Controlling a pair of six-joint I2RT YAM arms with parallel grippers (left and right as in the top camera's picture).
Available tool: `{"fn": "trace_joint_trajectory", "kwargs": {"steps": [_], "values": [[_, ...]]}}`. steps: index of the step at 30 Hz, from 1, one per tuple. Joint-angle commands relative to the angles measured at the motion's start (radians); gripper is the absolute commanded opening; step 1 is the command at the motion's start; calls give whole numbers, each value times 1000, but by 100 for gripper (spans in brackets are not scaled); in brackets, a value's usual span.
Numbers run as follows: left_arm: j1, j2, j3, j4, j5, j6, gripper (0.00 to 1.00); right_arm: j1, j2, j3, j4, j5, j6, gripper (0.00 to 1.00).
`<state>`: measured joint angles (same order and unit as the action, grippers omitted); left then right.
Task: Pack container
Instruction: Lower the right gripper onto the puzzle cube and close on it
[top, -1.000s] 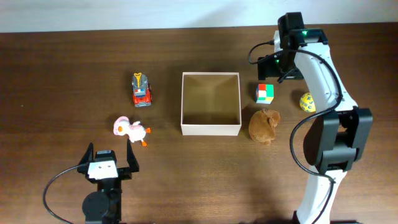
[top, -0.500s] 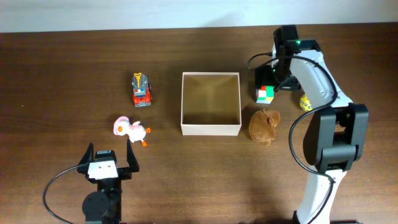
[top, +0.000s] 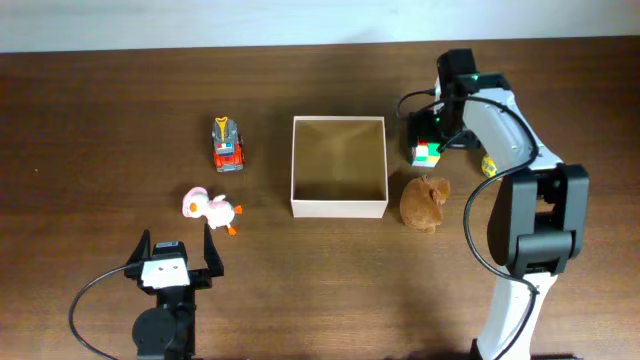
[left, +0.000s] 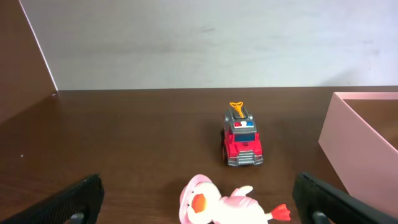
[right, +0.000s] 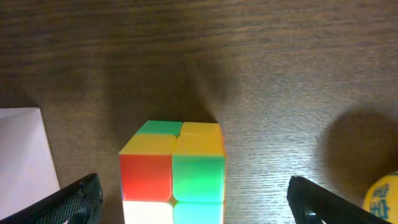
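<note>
The container (top: 338, 209), a square white-walled box with a tan inside, stands mid-table with nothing in it. My right gripper (top: 430, 145) hangs open just right of it, over a multicoloured cube (top: 425, 153). In the right wrist view the cube (right: 173, 174) sits between the spread fingers of the right gripper (right: 196, 202), untouched. Near the front left my left gripper (top: 176, 245) is open and points at a pink duck (top: 208, 208). The left wrist view shows the duck (left: 217, 202) lying between the wide fingers of the left gripper (left: 199, 199), with the container's wall (left: 360, 143) at right.
A red toy fire truck (top: 228, 144) stands left of the container, beyond the duck (left: 241, 142). A brown plush toy (top: 425, 203) lies by the container's front right corner. A yellow ball (top: 489, 165) sits right of the cube, partly under the right arm.
My right gripper has come forward and down from the table's far edge onto the cube, its jaws spreading slightly wider. The left arm and all toys have stayed put.
</note>
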<state>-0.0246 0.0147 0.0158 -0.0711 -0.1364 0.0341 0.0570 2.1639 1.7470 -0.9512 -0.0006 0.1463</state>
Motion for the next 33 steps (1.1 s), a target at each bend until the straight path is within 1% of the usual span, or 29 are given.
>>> {"fn": "trace_joint_trajectory", "kwargs": {"steps": [1, 6, 15, 20, 28, 33], "values": [[8, -7, -6, 2, -11, 16, 99, 10, 22, -16, 6, 5, -22, 98], [8, -7, -6, 2, -11, 16, 99, 23, 54, -20, -1, -7, -37, 98], [8, -7, -6, 2, -11, 16, 99, 57, 57, -29, 26, -3, -61, 98], [8, -6, -6, 2, -11, 16, 99, 47, 64, -39, 18, 39, -61, 98], [8, -7, -6, 2, -11, 16, 99, 32, 70, -53, 26, 38, -60, 98], [8, -6, -6, 2, -11, 16, 99, 34, 79, -54, 54, 39, -60, 93]]}}
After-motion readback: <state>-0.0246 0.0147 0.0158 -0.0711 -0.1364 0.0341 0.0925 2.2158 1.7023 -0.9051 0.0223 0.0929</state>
